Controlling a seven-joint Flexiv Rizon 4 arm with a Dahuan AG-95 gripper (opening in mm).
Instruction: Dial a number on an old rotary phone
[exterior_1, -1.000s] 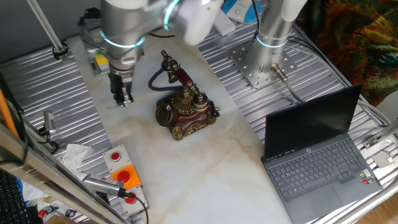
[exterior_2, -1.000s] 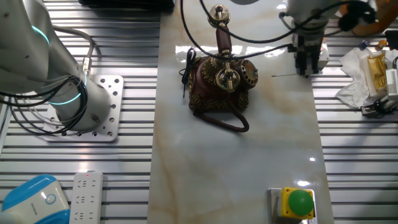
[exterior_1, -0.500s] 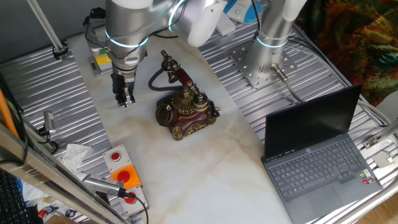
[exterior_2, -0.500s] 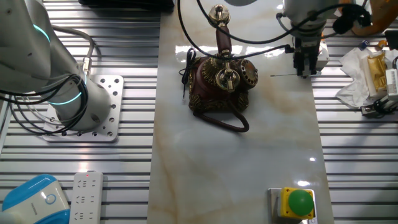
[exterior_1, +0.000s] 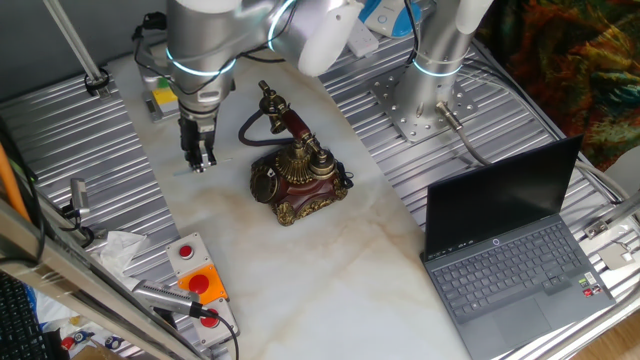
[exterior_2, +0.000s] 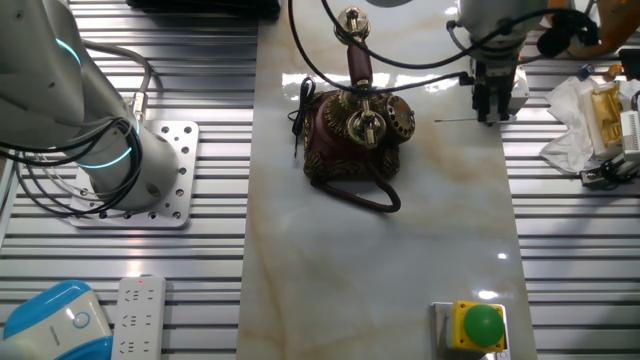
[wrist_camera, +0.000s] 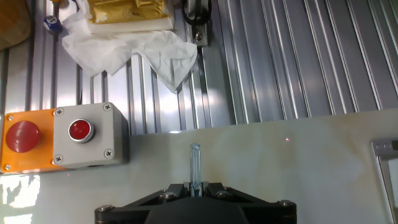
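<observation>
Marble tabletop (exterior_1: 330, 280) runs as a pale strip between ribbed metal panels, and the old rotary phone (exterior_1: 296, 178) stands near its middle, handset (exterior_2: 354, 62) lying on the cradle, round dark dial (exterior_1: 265, 183) turned toward the strip's near edge in one fixed view. Its black cord (exterior_2: 372, 198) loops on the marble just beside the base. The gripper (exterior_1: 199, 160) hangs upright over the strip close to its edge, well apart from the phone, with bare marble between them. From the hand view, the fingers are closed together on a thin clear rod (wrist_camera: 195, 167) that sticks out past the fingertips above the marble; the same rod shows in the other fixed view as a thin line (exterior_2: 456, 122) beside the gripper (exterior_2: 486, 110). Across that edge, partly on the marble, sits a grey box with a red button (wrist_camera: 81, 135) joined to an orange one (wrist_camera: 26, 140); beyond the edge, on the ribbed panel, sit crumpled white tissue (wrist_camera: 134, 51) and a yellowish packet (wrist_camera: 127, 11). A dark laptop (exterior_1: 512, 255) stands open at the opposite side, off the marble, leaving the long stretch of strip in front of the phone free
</observation>
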